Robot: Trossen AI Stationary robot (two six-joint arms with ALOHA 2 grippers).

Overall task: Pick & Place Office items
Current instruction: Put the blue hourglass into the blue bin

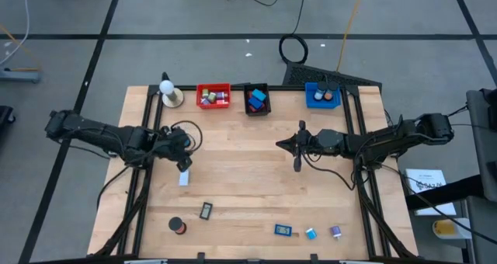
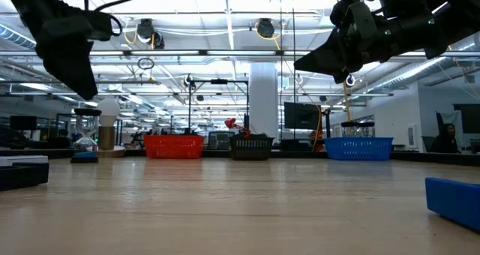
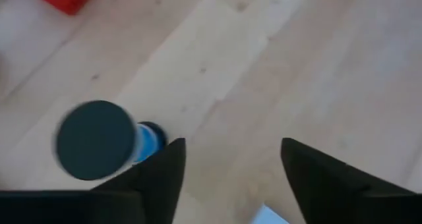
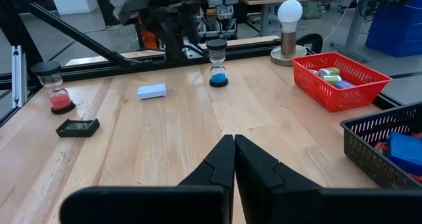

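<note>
A small hourglass with blue sand [image 4: 217, 63] stands upright on its base on the wooden table [image 1: 248, 178]. Its dark round top [image 3: 95, 140] shows in the left wrist view. My left gripper [image 3: 231, 168] hovers open just above and beside it [image 1: 183, 154], with nothing between its fingers. A white block [image 4: 151, 91] lies flat close by. An hourglass with red sand [image 4: 58, 89], a black-framed rectangle [image 1: 206, 210], a blue block [image 1: 283, 231], a light-blue piece [image 1: 311, 234] and a purple piece [image 1: 335, 231] sit near the front edge. My right gripper [image 4: 233, 148] waits shut above mid-table [image 1: 297, 146].
A red bin [image 1: 213, 95], a black bin [image 1: 257, 99] and a blue bin [image 1: 322, 95], each holding items, line the far edge. A white ball on a tan base [image 1: 168, 93] stands at the far left. Bare wood lies between the two arms.
</note>
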